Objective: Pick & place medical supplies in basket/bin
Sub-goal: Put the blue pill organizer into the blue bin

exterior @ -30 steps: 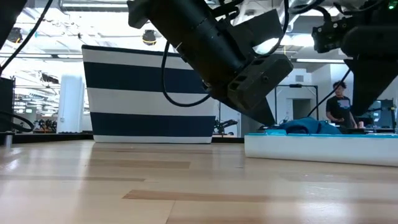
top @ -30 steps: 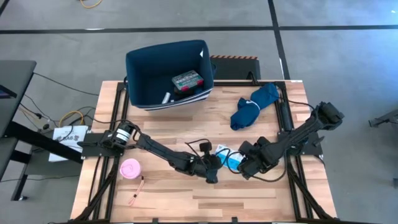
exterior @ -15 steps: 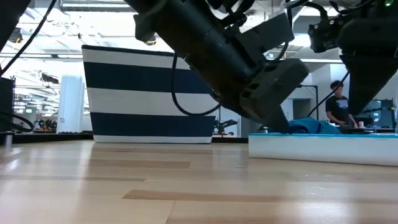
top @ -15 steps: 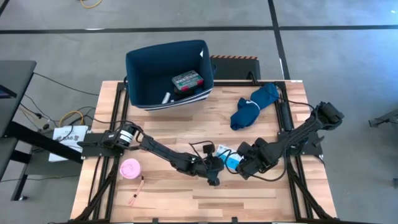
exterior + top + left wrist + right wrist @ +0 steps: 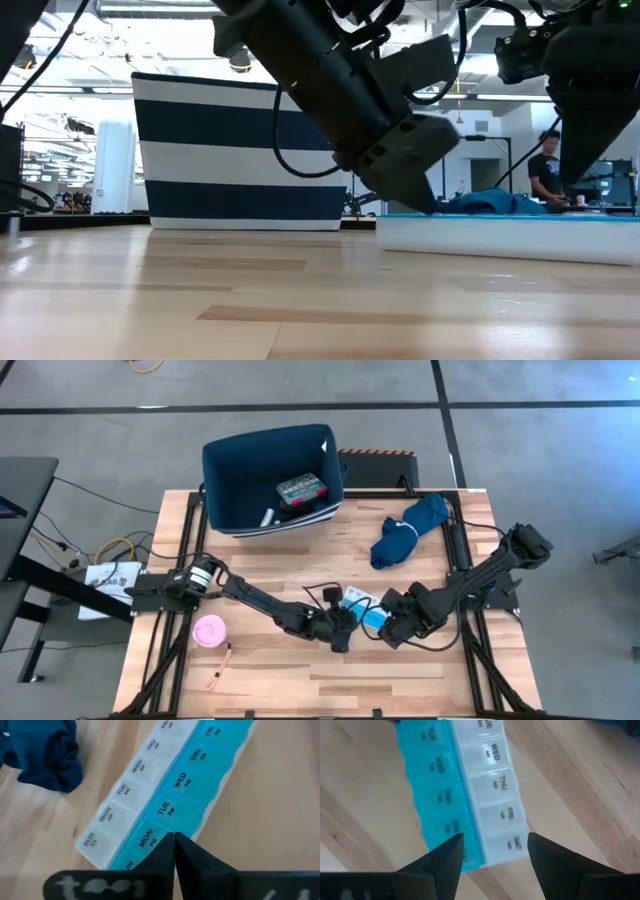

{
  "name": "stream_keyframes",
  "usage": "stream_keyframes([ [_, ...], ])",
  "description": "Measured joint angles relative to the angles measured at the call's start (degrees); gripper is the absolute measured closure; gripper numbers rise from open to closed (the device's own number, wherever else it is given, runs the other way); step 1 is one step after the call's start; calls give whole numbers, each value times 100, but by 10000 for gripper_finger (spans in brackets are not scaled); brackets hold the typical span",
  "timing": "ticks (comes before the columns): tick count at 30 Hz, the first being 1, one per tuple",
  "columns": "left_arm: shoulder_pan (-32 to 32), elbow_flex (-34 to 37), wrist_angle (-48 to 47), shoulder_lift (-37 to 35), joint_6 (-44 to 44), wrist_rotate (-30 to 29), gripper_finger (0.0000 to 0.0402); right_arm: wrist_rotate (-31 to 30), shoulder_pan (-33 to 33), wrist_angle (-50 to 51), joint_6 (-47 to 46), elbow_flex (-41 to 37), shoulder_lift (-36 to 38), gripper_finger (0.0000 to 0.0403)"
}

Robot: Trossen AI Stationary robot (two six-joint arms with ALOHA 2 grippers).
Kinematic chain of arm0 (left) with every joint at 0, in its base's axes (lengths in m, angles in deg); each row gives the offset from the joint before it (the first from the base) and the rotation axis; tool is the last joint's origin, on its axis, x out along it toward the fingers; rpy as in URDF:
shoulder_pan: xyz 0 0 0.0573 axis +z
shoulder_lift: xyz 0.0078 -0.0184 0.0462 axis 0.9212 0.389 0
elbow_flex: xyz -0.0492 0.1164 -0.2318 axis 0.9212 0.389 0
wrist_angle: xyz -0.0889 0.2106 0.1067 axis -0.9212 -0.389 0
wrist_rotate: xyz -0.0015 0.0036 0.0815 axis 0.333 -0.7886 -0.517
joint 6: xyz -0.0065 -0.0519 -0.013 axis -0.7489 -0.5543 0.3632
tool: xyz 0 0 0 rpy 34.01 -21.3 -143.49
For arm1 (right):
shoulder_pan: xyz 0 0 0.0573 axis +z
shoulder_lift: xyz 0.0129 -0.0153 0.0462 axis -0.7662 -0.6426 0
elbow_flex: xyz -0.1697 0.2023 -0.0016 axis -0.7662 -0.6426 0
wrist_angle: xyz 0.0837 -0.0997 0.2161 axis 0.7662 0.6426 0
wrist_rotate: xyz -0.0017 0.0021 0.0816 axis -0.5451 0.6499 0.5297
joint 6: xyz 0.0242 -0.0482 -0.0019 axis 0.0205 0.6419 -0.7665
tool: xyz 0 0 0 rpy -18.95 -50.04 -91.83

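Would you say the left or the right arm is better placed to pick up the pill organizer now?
Probably the right. The right gripper has open jaws straddling one end of the pill organizer, while the left gripper has shut jaws touching its other end.

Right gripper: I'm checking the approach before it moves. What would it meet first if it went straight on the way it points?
The right gripper, fingers open, points at the pill organizer, so it would probably meet the SAT end first; depth is unclear.
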Motion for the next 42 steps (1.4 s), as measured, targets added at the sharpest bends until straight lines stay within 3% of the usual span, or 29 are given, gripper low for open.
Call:
stream_keyframes([
  [10,-164,7,-680,-718,-431,88,401,284,80,-361,-1,0,2,187],
  [15,-299,3,-630,-1061,-623,738,401,523,135,-387,-3,1,2,187],
  [22,-244,-8,186,-811,-637,932,401,412,218,-337,-302,2,2,187],
  [27,-181,3,928,-174,-638,1655,401,568,232,-392,-322,0,2,187],
  [34,-189,3,752,-217,-639,1639,401,910,774,-632,-714,-2,-131,187],
  [42,-208,1,-173,-589,-797,1204,401,846,1033,-887,-766,4,-1219,187],
])
